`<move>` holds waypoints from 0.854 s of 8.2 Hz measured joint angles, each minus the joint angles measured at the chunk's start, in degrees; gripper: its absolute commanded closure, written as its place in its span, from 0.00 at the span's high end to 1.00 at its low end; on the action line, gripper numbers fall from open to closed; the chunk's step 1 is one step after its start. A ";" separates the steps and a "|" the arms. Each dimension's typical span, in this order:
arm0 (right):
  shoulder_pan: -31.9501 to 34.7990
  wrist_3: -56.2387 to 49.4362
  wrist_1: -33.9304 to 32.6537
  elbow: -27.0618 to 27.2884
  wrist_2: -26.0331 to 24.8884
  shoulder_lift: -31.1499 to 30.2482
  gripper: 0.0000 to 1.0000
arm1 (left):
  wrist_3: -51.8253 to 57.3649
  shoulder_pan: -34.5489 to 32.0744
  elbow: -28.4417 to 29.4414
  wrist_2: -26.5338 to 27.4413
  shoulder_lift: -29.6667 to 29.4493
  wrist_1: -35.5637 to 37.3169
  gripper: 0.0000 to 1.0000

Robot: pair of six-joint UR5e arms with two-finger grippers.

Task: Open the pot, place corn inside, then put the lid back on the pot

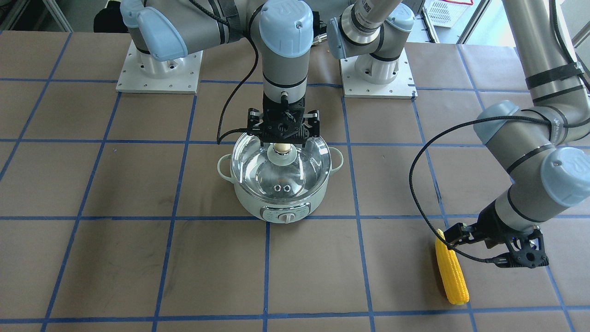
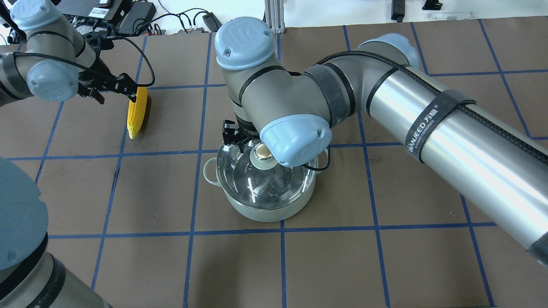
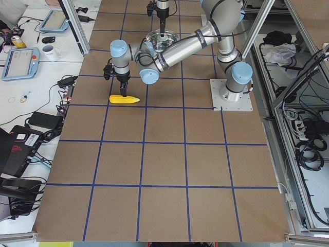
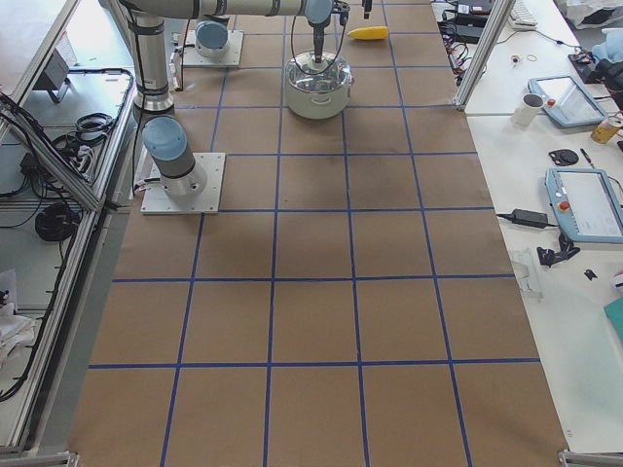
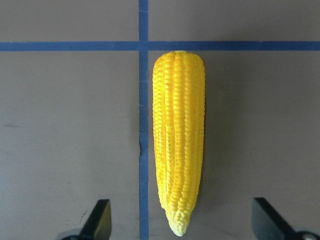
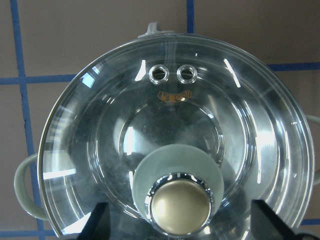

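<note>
The mint-green pot [image 1: 281,210] stands mid-table with the glass lid [image 1: 258,168] on it. My right gripper [image 1: 282,138] is open, just above the lid. In the right wrist view its fingertips [image 6: 100,222] stand wide on either side of the metallic knob [image 6: 181,205], apart from it. The yellow corn [image 1: 451,272] lies flat on the table at my left, apart from the pot. My left gripper [image 1: 454,237] is open and hovers over it. In the left wrist view the corn's [image 5: 179,145] pointed end lies between the fingertips [image 5: 97,220], untouched.
Two arm base plates [image 1: 159,74] [image 1: 378,78] sit behind the pot. The table is brown with blue tape lines [image 2: 282,231]. A side bench with tablets and a mug [image 3: 51,51] lies beyond the table edge past the corn [image 3: 124,99].
</note>
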 measured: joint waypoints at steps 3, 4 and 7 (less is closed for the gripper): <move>0.12 0.32 -0.97 0.91 -0.02 0.63 0.87 | 0.05 0.01 0.01 0.16 -4.63 4.46 1.00; 0.12 0.31 -1.13 0.93 -0.02 0.78 0.83 | -0.04 0.00 0.01 0.16 -5.61 5.20 1.00; 0.13 0.26 -1.53 0.96 -0.06 1.17 0.73 | -0.08 0.00 0.19 0.07 -8.00 5.93 0.86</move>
